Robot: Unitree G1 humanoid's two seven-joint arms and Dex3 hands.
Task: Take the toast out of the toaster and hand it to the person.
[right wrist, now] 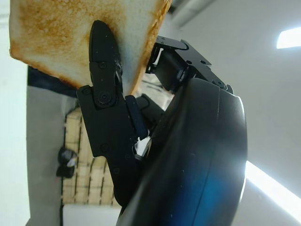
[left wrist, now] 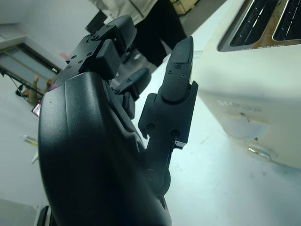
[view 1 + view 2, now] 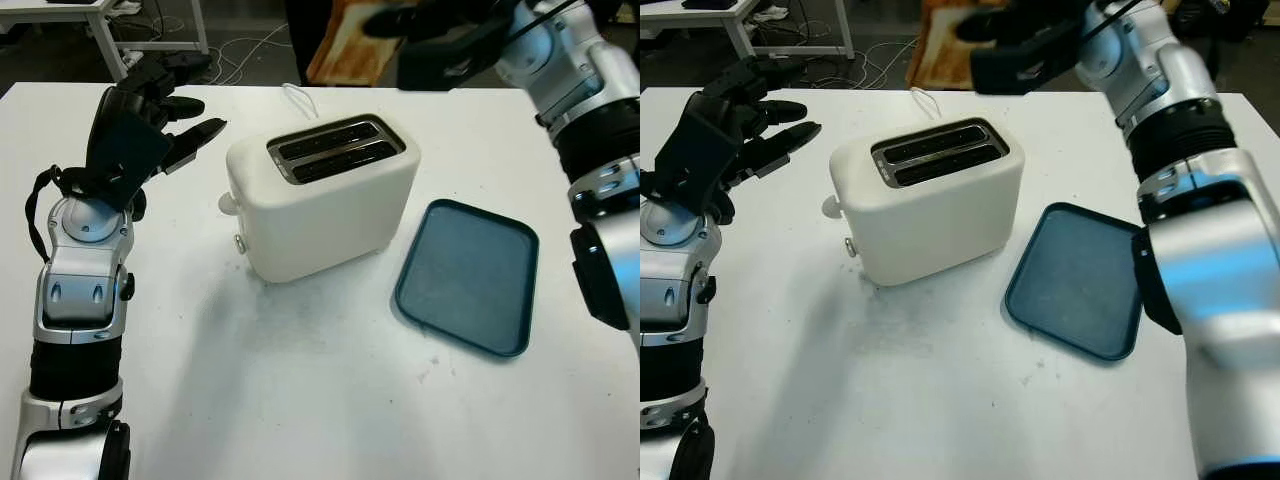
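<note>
Toast (image 3: 345, 45) — one browned slice, held aloft beyond the far edge of the tabletop (image 3: 300, 400), pinched in the right robot hand (image 3: 440, 40); in the right wrist view a black finger (image 1: 106, 61) lay across the slice's golden face, with the crust edge beside it. The right arm reached up and across from the right side toward the far centre, well above and behind the toaster (image 3: 325, 195). Toaster: cream-white, two-slot, standing near the middle of the tabletop with its lever knob (image 3: 228, 204) on the end facing the left robot hand; both slots appeared dark. A thin white cord (image 3: 300, 98) trailed off behind it. Tray (image 3: 468, 275): dark blue, rectangular with rounded corners, lying flat just beside the toaster on its right, apart from it. Left robot hand (image 3: 150, 125): open and holding nothing, raised over the far left part of the tabletop, its fingers (image 2: 176, 80) pointing toward the toaster's knob end but apart from it. Person (image 2: 150, 23): dark trousers and a light top, seen in the left wrist view standing beyond the far edge of the tabletop. Background — a white table leg (image 3: 108, 40) and loose cables (image 3: 240, 55) on the dark floor behind.
</note>
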